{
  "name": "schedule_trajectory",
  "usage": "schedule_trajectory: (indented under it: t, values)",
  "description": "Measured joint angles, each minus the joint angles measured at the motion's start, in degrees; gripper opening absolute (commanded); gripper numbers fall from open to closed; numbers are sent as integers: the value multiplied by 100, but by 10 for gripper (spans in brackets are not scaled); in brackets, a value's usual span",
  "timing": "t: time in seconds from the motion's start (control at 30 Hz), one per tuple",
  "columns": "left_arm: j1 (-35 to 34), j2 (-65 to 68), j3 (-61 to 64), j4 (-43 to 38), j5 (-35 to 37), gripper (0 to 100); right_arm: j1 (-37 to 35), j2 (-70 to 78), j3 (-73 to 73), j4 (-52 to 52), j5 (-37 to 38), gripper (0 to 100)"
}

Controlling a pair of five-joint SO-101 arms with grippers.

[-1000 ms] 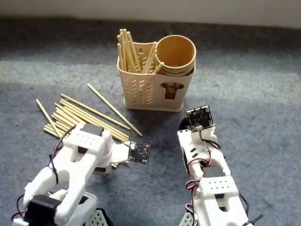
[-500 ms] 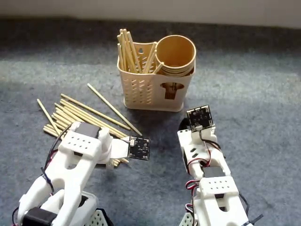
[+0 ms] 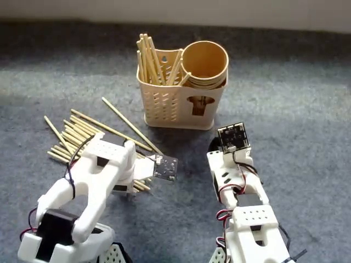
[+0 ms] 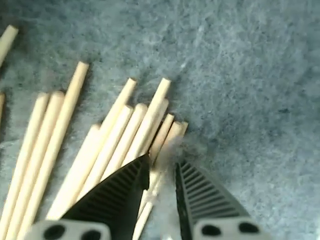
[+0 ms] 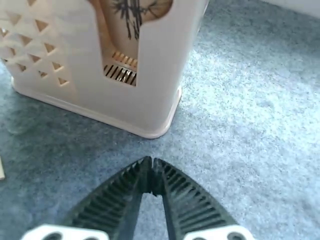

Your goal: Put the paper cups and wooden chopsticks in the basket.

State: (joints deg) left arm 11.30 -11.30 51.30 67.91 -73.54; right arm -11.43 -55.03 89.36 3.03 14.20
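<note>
Pile: loose chopsticks (image 3: 77,134) lie fanned on the left half of the surface (image 3: 307,126), roughly parallel, with their near ends bunched under the left arm. These are what is left of the task.

Stray stick: one chopstick (image 3: 131,127) lies apart, slanting between the pile and the basket, touching neither as far as I can tell.

Left gripper (image 4: 162,164): it is low over the bunched ends, pointing down at the surface. The jaws stand a narrow gap apart, astride one or two stick ends. They look set to pinch but grip nothing yet. The gap is probably kept small so that only a stick or two is taken, not the whole bunch.

Basket (image 3: 175,104): it stands upright toward the far edge, about midway across, well beyond the left arm but just ahead of the right one. It has two compartments, one for each kind of thing.

Stowed sticks (image 3: 149,57): a bundle stands on end in the compartment nearer the pile, leaning on the wall and divider, which keep it from falling out.

Cups (image 3: 204,60): they are nested into one stack, mouth up, in the other compartment. That part of the job looks finished.

Right gripper (image 5: 151,175): it sits just short of the basket's near wall, below the cups' compartment. The jaws are pressed together with nothing between them. I would guess it is parked there out of the left arm's way.

Next: the pinch must land squarely on a stick, since the round ends could roll or scissor out.
</note>
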Motion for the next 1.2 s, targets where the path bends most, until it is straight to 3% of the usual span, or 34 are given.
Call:
schedule_trajectory:
  t: [0.23, 0.4, 0.77, 1.0, 1.2]
  values:
    - [334, 105, 70, 440, 0, 93, 0, 0, 0, 0, 0, 23]
    - [299, 114, 70, 440, 44, 7, 0, 0, 0, 0, 35, 23]
    - [343, 79, -35, 615, 360, 6, 0, 0, 0, 0, 35, 23]
    - [343, -967, -448, 1512, 387, 6, 0, 0, 0, 0, 35, 23]
    - [343, -2171, -703, 1864, 985, 6, 0, 0, 0, 0, 35, 23]
